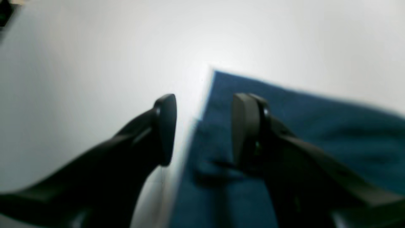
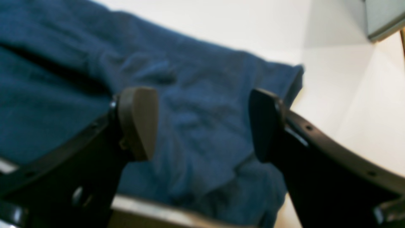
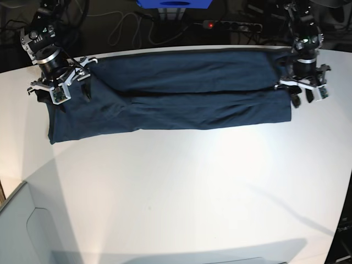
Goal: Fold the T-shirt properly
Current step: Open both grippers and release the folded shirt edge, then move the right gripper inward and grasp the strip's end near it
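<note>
The dark navy T-shirt [image 3: 181,93] lies folded lengthwise into a long band across the far part of the white table [image 3: 192,187]. My left gripper [image 3: 301,99] hovers at the band's right end. In the left wrist view it [image 1: 204,129] is open, astride the T-shirt's [image 1: 316,126] edge, with one finger over cloth and the other over bare table, and nothing is held. My right gripper [image 3: 60,98] is at the band's left end. In the right wrist view it [image 2: 202,125] stands wide open above wrinkled T-shirt cloth [image 2: 205,79], empty.
A power strip [image 3: 220,25] with a red light, cables and a blue object [image 3: 175,3] lie behind the table's far edge. A grey box [image 3: 22,231] stands at the near left corner. White tabletop stretches in front of the shirt.
</note>
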You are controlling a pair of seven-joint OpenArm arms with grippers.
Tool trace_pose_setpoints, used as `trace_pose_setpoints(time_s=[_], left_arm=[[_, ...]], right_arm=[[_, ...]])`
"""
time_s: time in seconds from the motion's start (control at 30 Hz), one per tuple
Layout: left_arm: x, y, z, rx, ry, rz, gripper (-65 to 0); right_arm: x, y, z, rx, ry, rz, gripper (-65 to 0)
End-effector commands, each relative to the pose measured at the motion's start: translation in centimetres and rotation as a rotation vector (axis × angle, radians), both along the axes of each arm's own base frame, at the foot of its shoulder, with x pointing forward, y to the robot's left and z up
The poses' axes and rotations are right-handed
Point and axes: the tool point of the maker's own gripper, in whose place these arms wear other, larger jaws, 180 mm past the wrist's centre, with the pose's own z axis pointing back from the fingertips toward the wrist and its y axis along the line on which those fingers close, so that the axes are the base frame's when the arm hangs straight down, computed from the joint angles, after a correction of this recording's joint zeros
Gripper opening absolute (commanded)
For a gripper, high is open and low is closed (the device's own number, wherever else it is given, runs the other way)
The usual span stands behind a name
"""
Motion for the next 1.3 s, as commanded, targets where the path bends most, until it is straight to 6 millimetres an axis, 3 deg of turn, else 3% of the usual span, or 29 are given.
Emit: trace_pose_setpoints(time_s=[0.0, 0.1, 0.33, 0.53, 0.73, 1.07, 1.23, 1.27], left_arm=[[0.5, 0.3, 1.3, 0.023, -0.039, -0.003, -37.8], [0.4, 0.5, 1.2, 0.022, -0.036, 0.002, -37.7], [-0.1, 0.7, 0.8, 0.023, -0.022, 0.007, -37.7], [-0.7, 0.7, 0.7, 0.028, -0.008, 0.004, -37.7], [-0.8, 0.8, 0.6, 0.027, -0.005, 0.007, -37.7], [-0.5, 0.7, 0.6, 0.023, -0.011, 0.01, -37.7], [-0.5, 0.7, 0.6, 0.023, -0.011, 0.01, -37.7], [-0.5, 0.7, 0.6, 0.023, -0.011, 0.01, -37.7]], right_arm=[[1.0, 0.1, 1.0, -0.009, -0.031, 0.019, -22.3], [2.7, 0.1, 0.8, -0.071, 0.029, 0.038, -22.3], [6.2, 4.1, -2.7, -0.143, 0.202, 0.229, -22.4], [7.0, 5.4, -5.7, -0.089, 0.284, 0.261, -22.5], [6.7, 5.3, -7.1, -0.071, 0.328, 0.258, -23.2], [5.2, 6.2, -7.9, -0.046, 0.355, 0.263, -48.0], [4.8, 6.2, -8.2, -0.046, 0.365, 0.264, -65.0], [5.0, 6.2, -7.8, -0.05, 0.351, 0.265, -65.0]])
